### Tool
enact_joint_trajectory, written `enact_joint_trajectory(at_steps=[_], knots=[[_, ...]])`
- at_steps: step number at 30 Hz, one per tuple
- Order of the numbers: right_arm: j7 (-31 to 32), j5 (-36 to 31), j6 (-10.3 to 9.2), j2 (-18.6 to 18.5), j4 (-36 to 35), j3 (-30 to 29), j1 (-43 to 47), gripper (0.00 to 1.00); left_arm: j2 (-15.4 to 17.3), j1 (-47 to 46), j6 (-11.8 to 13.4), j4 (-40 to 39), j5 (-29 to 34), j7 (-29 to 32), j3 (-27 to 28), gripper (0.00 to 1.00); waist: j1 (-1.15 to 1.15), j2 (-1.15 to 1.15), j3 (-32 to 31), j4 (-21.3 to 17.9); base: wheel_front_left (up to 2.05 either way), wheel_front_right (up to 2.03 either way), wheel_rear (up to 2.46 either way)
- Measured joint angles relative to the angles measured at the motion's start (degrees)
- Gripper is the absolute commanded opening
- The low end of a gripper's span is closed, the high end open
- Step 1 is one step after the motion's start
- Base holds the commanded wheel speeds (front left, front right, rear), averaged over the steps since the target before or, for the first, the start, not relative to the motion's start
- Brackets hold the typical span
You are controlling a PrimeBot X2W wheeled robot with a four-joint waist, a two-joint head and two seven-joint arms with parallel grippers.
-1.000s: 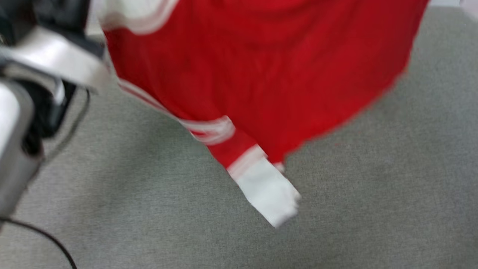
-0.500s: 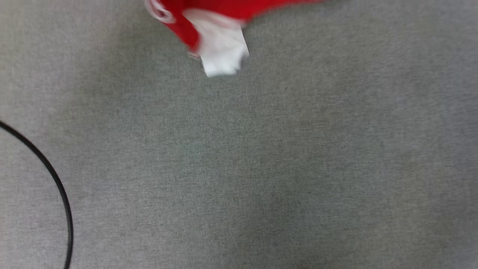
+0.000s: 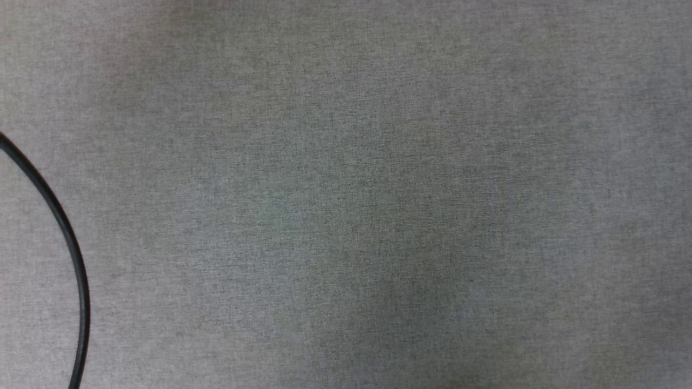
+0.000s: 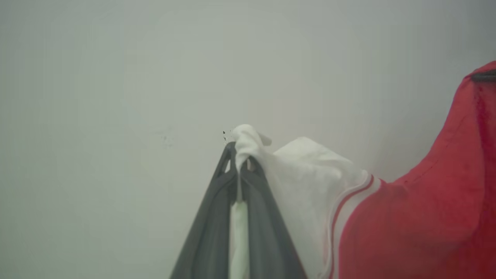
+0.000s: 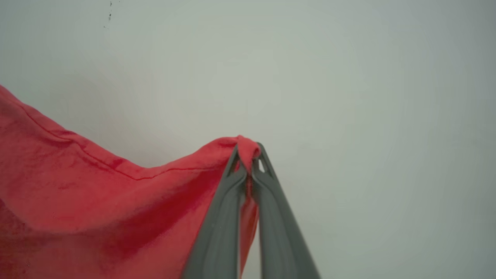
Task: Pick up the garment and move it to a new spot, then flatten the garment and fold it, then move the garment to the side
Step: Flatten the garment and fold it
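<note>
In the head view, a grey cloth surface (image 3: 346,194) stretched ahead, with a black cable (image 3: 65,232) curving at its left. In the left wrist view, the left gripper (image 4: 237,155) was clamped on the white sleeve (image 4: 306,174) of the garment (image 4: 418,224), which hung in the air. In the right wrist view, the right gripper (image 5: 248,155) pinched a red edge. This was probably the carry to a new spot; next it called for lowering and spreading the garment flat. The garment's lower part was cut off, and the lettering could not be seen.

the garment (image 4: 407,224) hangs between the left fingers (image 4: 215,205) and the right fingers (image 5: 223,211).
</note>
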Motion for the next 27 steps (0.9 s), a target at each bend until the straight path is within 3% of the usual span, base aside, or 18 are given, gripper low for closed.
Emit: enact_joint_trajectory(at_steps=[5,11,21,27], knots=[[-1.2,0.5,0.00,1.6,2.6,2.7,1.8,0.00,-0.6,1.2,-0.5,4.6,-1.2,-2.7,-2.1,0.00,0.00,0.00,0.5,0.3,0.00,0.00,0.00],[-4.1,3.4,0.00,3.6,5.2,7.0,10.6,0.00,-0.1,9.1,-0.7,8.6,-4.2,-6.5,-5.0,0.00,0.00,0.00,-0.6,0.2,0.00,0.00,0.00],[-8.5,10.6,0.00,5.1,2.7,17.6,28.9,0.00,3.4,32.7,-0.7,6.7,-10.8,-10.6,-7.7,0.00,0.00,0.00,-6.5,-0.2,0.00,0.00,0.00],[-10.1,16.0,-0.01,1.7,-1.3,23.2,40.1,0.00,6.1,50.4,2.6,-1.4,-13.1,-11.5,-7.2,0.00,0.00,0.00,-10.9,-0.7,0.00,0.00,0.00]])
